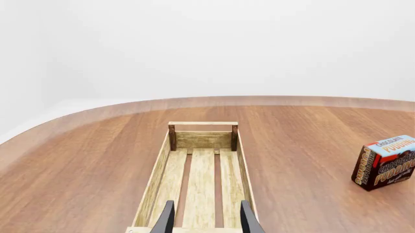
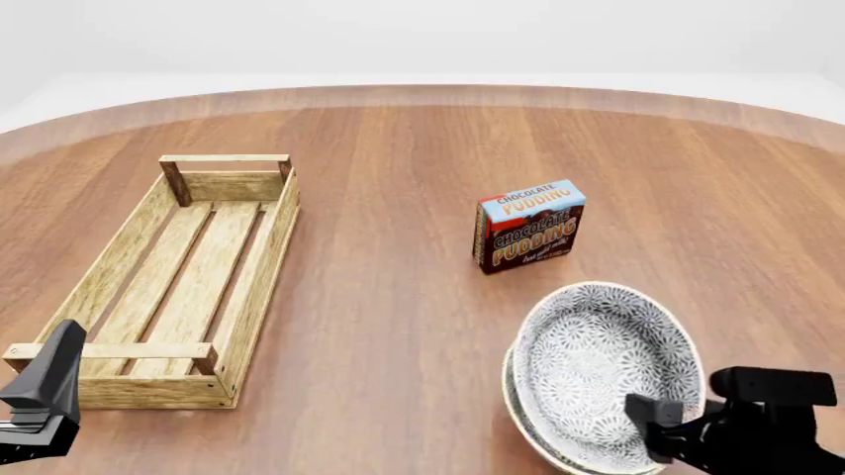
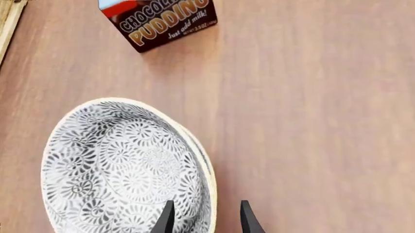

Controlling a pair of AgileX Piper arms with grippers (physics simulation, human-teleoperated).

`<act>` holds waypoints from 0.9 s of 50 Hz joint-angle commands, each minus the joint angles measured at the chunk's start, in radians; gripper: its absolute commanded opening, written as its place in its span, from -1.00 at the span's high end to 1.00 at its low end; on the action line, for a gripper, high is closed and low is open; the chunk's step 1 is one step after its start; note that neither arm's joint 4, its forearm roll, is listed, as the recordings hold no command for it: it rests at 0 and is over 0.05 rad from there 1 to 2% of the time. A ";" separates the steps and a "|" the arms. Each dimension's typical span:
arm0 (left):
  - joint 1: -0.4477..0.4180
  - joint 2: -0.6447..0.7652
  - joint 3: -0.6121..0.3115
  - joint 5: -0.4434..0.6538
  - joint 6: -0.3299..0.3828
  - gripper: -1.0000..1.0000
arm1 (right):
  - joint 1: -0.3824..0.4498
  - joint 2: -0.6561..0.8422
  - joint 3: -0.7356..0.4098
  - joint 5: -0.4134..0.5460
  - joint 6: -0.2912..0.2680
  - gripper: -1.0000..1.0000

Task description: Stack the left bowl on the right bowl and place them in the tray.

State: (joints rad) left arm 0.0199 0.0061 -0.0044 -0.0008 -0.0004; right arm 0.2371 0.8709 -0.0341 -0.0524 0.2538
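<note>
Two patterned bowls sit nested at the front right of the table. The upper bowl point(image 2: 601, 371) point(image 3: 123, 170) leans inside the lower bowl, of which only a rim edge point(image 2: 517, 411) point(image 3: 203, 153) shows. I cannot tell which is the left bowl and which the right bowl. My right gripper point(image 2: 654, 421) point(image 3: 207, 218) is open, its fingers straddling the near right rim of the stack. The wooden tray point(image 2: 264, 267) point(image 1: 155, 174) lies on the left with nothing in it. My left gripper point(image 2: 53, 381) point(image 1: 206, 218) hangs open over the tray's near end, holding nothing.
A chocolate pudding box point(image 2: 528, 226) point(image 1: 386, 162) point(image 3: 159, 22) stands upright just beyond the stack. The round table's far edge point(image 2: 422, 91) curves behind everything.
</note>
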 commanded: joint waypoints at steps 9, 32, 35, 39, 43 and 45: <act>0.001 0.000 0.000 0.000 0.000 -1.00 | 0.046 0.164 0.034 -0.170 0.023 1.00; 0.002 0.000 0.000 0.000 0.000 -1.00 | 0.006 -0.258 -0.089 0.263 -0.006 1.00; 0.002 0.000 0.000 0.000 0.000 -1.00 | 0.001 -0.299 -0.119 0.315 -0.011 1.00; 0.002 0.000 0.000 0.000 0.000 -1.00 | -0.002 -0.343 -0.165 0.375 -0.015 1.00; 0.002 0.000 0.000 0.000 0.000 -1.00 | 0.000 -0.366 -0.209 0.412 -0.017 1.00; 0.002 0.000 0.000 0.000 0.000 -1.00 | -0.001 -0.371 -0.223 0.422 -0.018 1.00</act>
State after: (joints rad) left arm 0.0217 0.0059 -0.0044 -0.0008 -0.0005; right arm 0.2440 0.5936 -0.1662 0.2512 0.2414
